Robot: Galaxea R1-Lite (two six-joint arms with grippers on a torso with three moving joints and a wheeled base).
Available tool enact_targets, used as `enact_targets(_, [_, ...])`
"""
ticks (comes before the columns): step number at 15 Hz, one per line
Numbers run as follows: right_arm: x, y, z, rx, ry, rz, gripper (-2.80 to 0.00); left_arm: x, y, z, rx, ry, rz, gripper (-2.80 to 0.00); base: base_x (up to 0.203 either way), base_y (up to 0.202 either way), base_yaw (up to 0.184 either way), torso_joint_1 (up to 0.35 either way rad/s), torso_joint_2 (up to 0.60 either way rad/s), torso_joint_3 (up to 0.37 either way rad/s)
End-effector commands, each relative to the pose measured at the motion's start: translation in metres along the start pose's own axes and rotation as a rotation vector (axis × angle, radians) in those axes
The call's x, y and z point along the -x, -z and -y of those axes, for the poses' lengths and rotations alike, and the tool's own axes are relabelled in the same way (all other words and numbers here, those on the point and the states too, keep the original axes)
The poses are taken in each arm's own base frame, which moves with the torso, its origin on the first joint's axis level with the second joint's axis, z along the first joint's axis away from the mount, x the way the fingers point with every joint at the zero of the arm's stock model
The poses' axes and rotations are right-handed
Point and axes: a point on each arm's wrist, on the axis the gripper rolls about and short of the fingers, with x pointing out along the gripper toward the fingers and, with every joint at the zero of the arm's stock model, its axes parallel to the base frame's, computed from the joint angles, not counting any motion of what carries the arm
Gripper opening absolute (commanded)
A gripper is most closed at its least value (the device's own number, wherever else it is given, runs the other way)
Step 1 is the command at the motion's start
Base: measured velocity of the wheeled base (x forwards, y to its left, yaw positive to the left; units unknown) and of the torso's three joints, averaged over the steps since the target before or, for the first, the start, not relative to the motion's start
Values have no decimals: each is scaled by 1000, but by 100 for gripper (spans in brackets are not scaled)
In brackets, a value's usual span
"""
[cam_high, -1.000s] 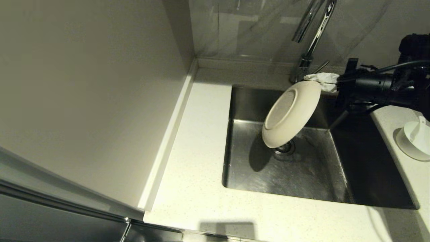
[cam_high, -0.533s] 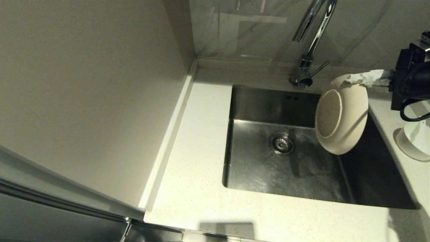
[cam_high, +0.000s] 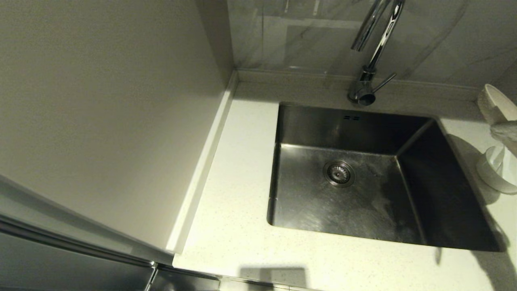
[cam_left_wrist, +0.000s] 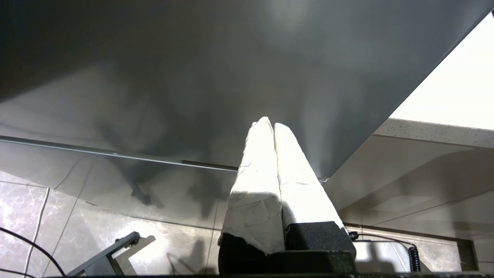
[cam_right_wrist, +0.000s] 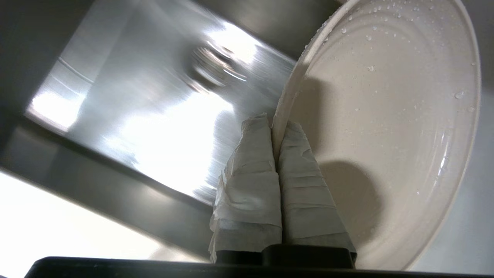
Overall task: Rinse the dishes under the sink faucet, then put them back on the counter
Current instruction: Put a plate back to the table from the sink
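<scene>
The wet cream-white plate (cam_right_wrist: 386,116) hangs tilted on edge, with my right gripper (cam_right_wrist: 274,125) shut on its rim. From the head view only a sliver of the plate (cam_high: 489,104) and one wrapped finger (cam_high: 505,131) show, at the far right above the counter (cam_high: 242,161). Below them the small white bowl (cam_high: 493,180) rests on the right counter with the spoon (cam_high: 503,155) standing in it. The steel sink (cam_high: 343,202) holds nothing but its drain strainer (cam_high: 338,173). The chrome faucet (cam_high: 373,44) rises behind it. My left gripper (cam_left_wrist: 270,124) is shut and empty, parked low before a grey cabinet front.
A tall pale wall panel (cam_high: 101,101) borders the left counter strip. The low raised back edge (cam_high: 291,76) runs behind the sink. The faucet's lever handle (cam_high: 385,81) sticks out toward the right.
My right gripper has carried the plate from over the drain rightward, out of the sink to above the right counter. The arm has almost left the head view.
</scene>
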Motion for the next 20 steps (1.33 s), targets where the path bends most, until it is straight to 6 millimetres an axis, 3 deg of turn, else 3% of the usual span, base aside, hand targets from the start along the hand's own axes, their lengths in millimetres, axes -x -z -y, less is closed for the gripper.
enact_targets(1, [37,15,-8,172,13,-67,-280,0,0,0,1,-1,3,-280,0,0,0,0,0,0])
enact_targets(4, [51,32,-13,228,31,-141,-280,0,0,0,1,-1,3,-280,0,0,0,0,0,0])
enact_targets(10, [68,104,-43,247,43,-329,-280,0,0,0,1,-1,3,-280,0,0,0,0,0,0])
enact_targets(14, [58,133,-53,199,-18,-419,-280,0,0,0,1,-1,3,-280,0,0,0,0,0,0])
enact_targets(20, [15,147,-34,168,-58,-478,-280,0,0,0,1,-1,3,-280,0,0,0,0,0,0])
